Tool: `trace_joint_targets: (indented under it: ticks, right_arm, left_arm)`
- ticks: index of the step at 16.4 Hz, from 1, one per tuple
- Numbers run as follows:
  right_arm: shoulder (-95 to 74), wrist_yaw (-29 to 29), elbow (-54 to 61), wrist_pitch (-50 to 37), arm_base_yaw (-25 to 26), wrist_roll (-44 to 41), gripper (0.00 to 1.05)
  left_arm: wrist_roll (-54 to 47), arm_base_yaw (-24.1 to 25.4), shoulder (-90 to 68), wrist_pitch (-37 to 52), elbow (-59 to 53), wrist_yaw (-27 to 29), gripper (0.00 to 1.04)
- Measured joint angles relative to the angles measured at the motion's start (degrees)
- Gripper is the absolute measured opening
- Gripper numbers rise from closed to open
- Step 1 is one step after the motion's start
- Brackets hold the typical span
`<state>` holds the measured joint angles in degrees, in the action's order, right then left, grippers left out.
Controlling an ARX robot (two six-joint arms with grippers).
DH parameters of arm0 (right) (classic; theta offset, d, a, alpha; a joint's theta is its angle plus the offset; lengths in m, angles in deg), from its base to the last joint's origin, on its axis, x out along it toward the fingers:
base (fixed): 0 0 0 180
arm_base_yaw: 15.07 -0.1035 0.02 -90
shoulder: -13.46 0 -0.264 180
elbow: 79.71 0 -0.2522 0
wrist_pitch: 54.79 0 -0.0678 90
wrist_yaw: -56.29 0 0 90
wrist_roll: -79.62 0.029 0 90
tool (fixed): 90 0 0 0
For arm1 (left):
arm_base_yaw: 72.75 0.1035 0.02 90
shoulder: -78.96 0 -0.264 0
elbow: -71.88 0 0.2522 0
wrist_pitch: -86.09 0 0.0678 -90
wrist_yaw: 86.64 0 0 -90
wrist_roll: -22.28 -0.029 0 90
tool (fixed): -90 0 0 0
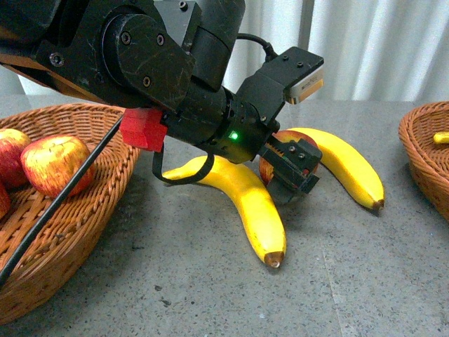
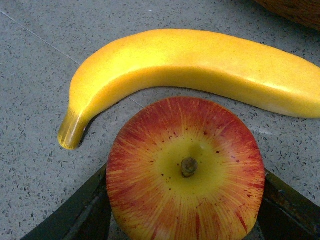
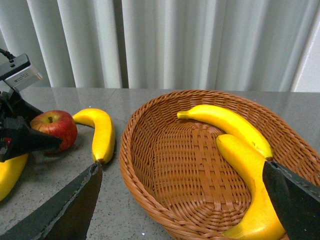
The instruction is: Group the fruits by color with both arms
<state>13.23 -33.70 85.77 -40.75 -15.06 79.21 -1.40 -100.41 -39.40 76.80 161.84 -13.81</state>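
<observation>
My left gripper [image 1: 293,167] is closing on a red apple streaked with yellow [image 1: 269,166] at the middle of the grey table, between two yellow bananas [image 1: 242,200] [image 1: 347,167]. In the left wrist view the apple [image 2: 185,167] sits stem up between the dark fingers [image 2: 82,212], with one banana [image 2: 195,67] just beyond it. My right gripper [image 3: 185,200] hangs open over a wicker basket [image 3: 150,175] that holds two bananas [image 3: 227,122] [image 3: 250,170]. From there the apple [image 3: 55,129] and a table banana [image 3: 100,132] show.
A wicker basket [image 1: 105,182] at the left holds red apples [image 1: 56,163]. The right basket's rim [image 1: 421,151] shows at the right edge with a yellow banana tip [image 1: 440,137] inside. Pale curtains hang behind the table.
</observation>
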Motion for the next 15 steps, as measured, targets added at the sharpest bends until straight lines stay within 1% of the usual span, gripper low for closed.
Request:
trace_joint_targets:
  ticks: [1, 2, 5, 6, 7, 8, 10, 11, 15]
  right_arm:
    - [0.0, 0.0, 0.0, 0.0, 0.0, 0.0, 0.98]
    - [0.0, 0.0, 0.0, 0.0, 0.0, 0.0, 0.98]
    - [0.0, 0.0, 0.0, 0.0, 0.0, 0.0, 0.98]
    - [0.0, 0.0, 0.0, 0.0, 0.0, 0.0, 0.98]
    - [0.0, 0.0, 0.0, 0.0, 0.0, 0.0, 0.98]
    - [0.0, 0.0, 0.0, 0.0, 0.0, 0.0, 0.98]
    - [0.0, 0.0, 0.0, 0.0, 0.0, 0.0, 0.98]
    - [0.0, 0.0, 0.0, 0.0, 0.0, 0.0, 0.98]
    - [0.0, 0.0, 0.0, 0.0, 0.0, 0.0, 0.98]
  left_arm:
    - [-0.2, 0.0, 0.0, 0.0, 0.0, 0.1, 0.70]
    - [-0.4, 0.0, 0.0, 0.0, 0.0, 0.2, 0.68]
    - [-0.4, 0.0, 0.8, -0.2, 0.0, 1.0, 0.67]
    - [-0.3, 0.0, 2.0, -0.2, 0.0, 2.4, 0.67]
    - [0.4, 0.3, 3.5, 0.0, -0.2, 4.1, 0.67]
    - [2.8, 0.9, 8.0, 3.0, -1.4, 7.0, 0.67]
    - [8.3, 2.5, 16.5, 4.3, -5.0, 12.9, 0.67]
    - [11.7, 3.5, 20.5, 3.9, -7.6, 15.7, 0.67]
    - [23.8, 6.6, 32.3, 1.5, -17.4, 22.9, 0.67]
